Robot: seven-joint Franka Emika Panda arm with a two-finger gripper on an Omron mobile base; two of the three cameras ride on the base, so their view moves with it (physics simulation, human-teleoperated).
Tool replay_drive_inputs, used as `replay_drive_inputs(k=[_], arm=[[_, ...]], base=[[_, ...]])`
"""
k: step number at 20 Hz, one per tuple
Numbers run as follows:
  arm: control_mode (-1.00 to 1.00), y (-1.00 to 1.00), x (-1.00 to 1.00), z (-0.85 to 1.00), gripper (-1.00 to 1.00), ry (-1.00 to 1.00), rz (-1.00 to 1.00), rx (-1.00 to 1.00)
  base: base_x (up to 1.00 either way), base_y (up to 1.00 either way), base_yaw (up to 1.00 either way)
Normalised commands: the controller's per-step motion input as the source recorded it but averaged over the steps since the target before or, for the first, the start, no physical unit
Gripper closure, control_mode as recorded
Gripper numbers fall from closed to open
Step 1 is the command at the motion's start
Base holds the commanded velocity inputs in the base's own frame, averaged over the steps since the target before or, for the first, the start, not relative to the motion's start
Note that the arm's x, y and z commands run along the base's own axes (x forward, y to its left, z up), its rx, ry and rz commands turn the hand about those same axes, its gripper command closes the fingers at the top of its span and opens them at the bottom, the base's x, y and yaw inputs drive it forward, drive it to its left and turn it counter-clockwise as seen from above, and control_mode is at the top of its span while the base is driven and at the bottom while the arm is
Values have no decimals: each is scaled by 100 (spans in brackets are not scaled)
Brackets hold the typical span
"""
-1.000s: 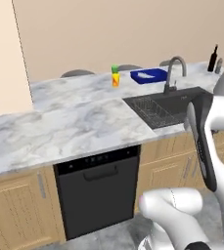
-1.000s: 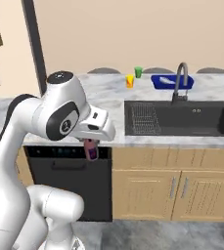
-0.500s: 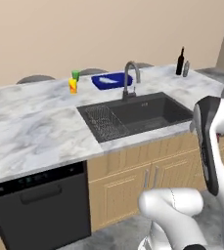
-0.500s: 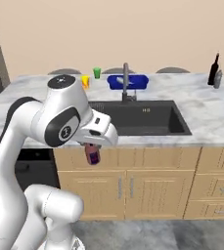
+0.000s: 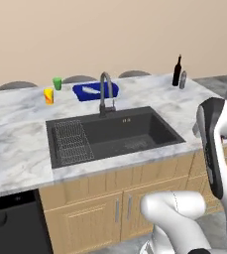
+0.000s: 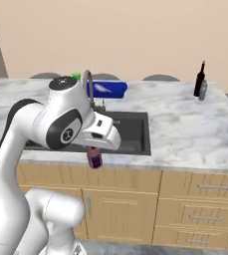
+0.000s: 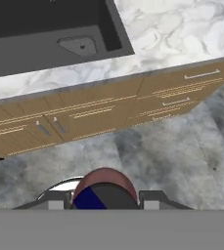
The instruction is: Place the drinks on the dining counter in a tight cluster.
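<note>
— What are you seeing of your glossy white robot arm (image 6: 46,124)?

— You've got rounded white shells, smooth and bulbous, with a dark grey round joint face (image 6: 65,132) on the big elbow, marked with a small pale emblem.

— And from your left camera?

— There you see a long dark grey panel (image 5: 210,144) running down a white link, and a fat white base segment (image 5: 177,211) below it. No cables or screws can be made out.
</note>
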Motion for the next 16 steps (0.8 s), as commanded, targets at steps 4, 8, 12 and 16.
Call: replay_drive_inputs(k=[4,8,12,16], arm=[[100,0,0,0,100,0,0,0],[100,0,0,0,100,0,0,0],[100,0,0,0,100,0,0,0],[100,0,0,0,100,0,0,0]], base=[[31,-100,6],[31,-100,1],[39,-100,4],[35,-100,1]])
